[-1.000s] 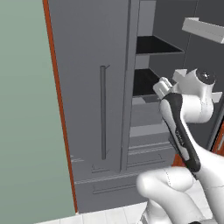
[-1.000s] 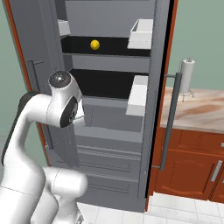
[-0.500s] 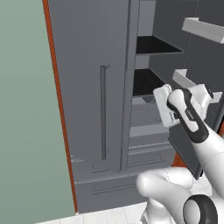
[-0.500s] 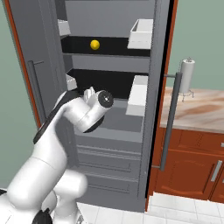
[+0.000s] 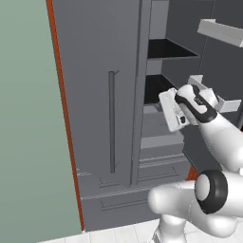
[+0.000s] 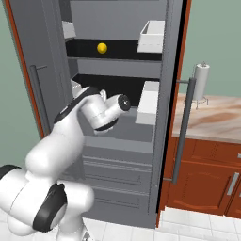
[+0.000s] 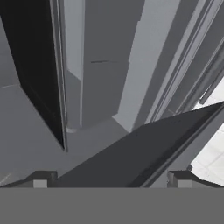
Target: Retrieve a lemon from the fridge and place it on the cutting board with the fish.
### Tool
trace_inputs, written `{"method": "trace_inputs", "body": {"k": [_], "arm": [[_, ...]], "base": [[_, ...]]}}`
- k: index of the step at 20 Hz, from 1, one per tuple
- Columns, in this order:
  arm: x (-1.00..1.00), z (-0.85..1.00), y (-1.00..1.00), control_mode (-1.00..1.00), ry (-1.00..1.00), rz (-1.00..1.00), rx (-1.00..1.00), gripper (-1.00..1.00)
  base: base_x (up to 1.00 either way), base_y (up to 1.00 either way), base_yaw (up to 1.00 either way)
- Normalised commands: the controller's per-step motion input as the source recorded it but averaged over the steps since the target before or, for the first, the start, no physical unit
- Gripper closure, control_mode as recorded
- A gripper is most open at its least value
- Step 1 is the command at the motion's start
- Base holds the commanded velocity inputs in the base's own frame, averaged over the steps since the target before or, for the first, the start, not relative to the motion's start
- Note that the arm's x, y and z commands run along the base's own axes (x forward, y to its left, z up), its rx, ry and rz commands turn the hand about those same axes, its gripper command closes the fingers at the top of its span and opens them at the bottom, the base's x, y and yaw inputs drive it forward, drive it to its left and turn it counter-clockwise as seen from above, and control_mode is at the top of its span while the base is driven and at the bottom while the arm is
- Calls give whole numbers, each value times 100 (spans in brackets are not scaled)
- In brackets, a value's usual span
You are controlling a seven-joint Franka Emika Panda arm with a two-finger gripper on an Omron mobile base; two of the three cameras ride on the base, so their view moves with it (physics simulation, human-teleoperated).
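One lemon on the upper shelf, pincer wide

Fridge [image 6: 117,56] stands with its right door swung open; left door shut, long bar handle [image 5: 112,121] upright on it. Lemon [image 6: 101,47] sits alone on the upper black shelf [image 6: 117,48], left of a white door bin [image 6: 151,36]. Arm is in front of the open compartment at the lower shelf's level, well below the lemon. Pincer [image 7: 109,178] has jaws spread wide, nothing between them, pointed at grey fridge panels. Paper towel roll [image 6: 201,82] on the bench [image 6: 212,117] beside the fridge.
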Motion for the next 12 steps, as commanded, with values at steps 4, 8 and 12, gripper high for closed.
{"method": "trace_inputs", "body": {"k": [4, 8, 12], "arm": [[11, -7, 29, -100, 0, 10, 0, -100], [4, -14, 31, -100, 0, 9, 0, -100], [0, -19, 38, -100, 0, 10, 0, -100]], "base": [[0, 0, 0], [0, 0, 0], [0, 0, 0]]}}
